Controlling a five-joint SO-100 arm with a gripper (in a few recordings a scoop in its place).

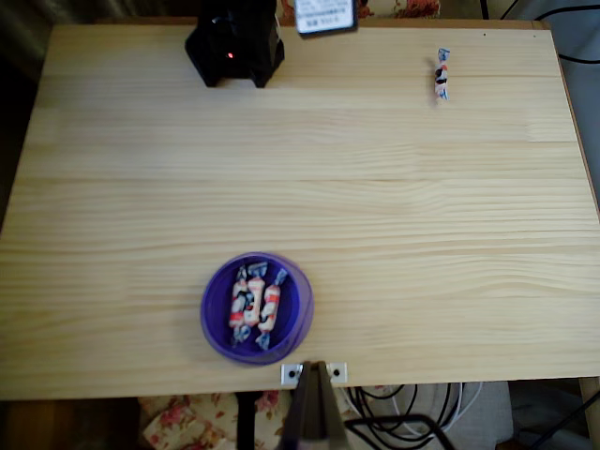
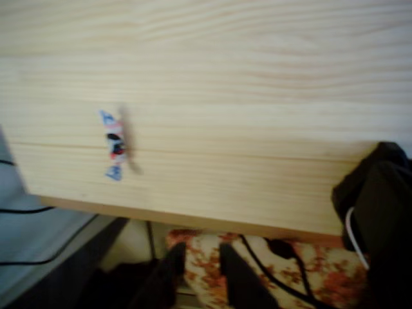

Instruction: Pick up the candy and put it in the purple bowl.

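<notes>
A lone candy [image 1: 441,75], white with red and dark stripes and bluish ends, lies near the table's far right corner in the overhead view. In the wrist view the candy [image 2: 114,145] lies left of centre, close to the table edge. The purple bowl [image 1: 214,328] sits near the front edge and holds several matching candies [image 1: 255,305]. My black arm [image 1: 234,42] reaches out over the far edge, left of the lone candy. In the wrist view my gripper [image 2: 201,251] shows as two dark fingers at the bottom, a narrow gap apart, with nothing between them.
The pale wooden table [image 1: 375,206] spreads wide between bowl and lone candy. A bracket with a dark post [image 1: 314,403] stands at the front edge beside the bowl. Cables [image 1: 403,412] and flowered cloth lie beyond the table's edges.
</notes>
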